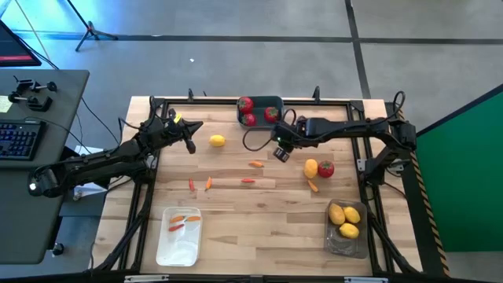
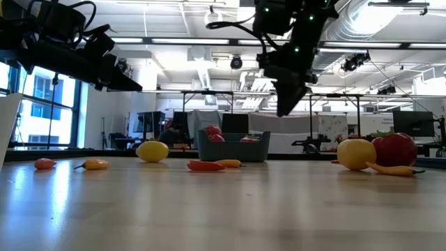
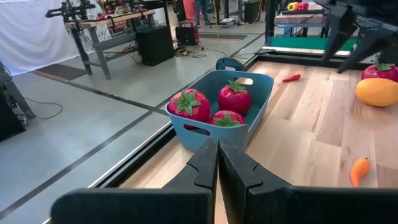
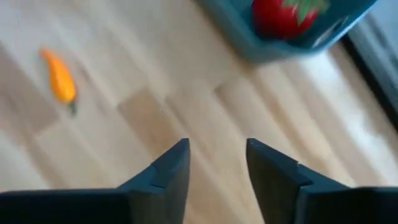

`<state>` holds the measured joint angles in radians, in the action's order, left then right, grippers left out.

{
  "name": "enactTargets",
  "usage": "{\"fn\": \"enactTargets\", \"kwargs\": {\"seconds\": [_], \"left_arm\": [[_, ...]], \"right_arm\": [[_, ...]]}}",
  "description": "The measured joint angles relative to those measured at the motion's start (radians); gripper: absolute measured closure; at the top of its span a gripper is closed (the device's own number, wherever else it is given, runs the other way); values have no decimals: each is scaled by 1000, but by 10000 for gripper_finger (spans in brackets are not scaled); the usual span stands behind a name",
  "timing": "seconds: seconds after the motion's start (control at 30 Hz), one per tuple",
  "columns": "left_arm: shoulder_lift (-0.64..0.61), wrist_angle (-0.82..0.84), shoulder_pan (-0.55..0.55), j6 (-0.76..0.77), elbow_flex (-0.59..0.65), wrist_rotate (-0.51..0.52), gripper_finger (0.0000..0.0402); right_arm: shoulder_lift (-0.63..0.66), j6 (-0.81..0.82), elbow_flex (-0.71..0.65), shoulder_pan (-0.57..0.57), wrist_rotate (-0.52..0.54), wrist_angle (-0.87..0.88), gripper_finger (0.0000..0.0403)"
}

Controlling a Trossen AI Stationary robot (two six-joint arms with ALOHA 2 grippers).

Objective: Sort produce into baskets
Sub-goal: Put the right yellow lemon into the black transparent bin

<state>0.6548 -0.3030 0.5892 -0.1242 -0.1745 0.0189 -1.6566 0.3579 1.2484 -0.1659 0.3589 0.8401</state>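
High view: right tool [image 1: 280,153], fingers apart and empty, hovers over wood-plank table [image 1: 259,212] beside rectangular blue basket [image 1: 260,103].

Overhead looks down at a slant; low camera level across table; both share blue basket [image 1: 260,111].

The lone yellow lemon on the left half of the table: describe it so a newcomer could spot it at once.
Start at the blue-grey basket of red fruit at the table's far edge. Go left and slightly nearer, toward the shut left gripper. The lemon lies alone on bare wood just right of that gripper, the only yellow piece on that side; the other yellow ones are on the right.
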Motion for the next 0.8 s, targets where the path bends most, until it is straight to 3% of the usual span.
{"fn": "enactTargets", "kwargs": {"seconds": [0.4,0.8], "left_arm": [[0,-1,0,-4,0,0,402],[0,0,-1,26,0,-1,401]], "right_arm": [[0,81,0,93,-202,190,180],[0,260,0,94,-221,397,159]]}}
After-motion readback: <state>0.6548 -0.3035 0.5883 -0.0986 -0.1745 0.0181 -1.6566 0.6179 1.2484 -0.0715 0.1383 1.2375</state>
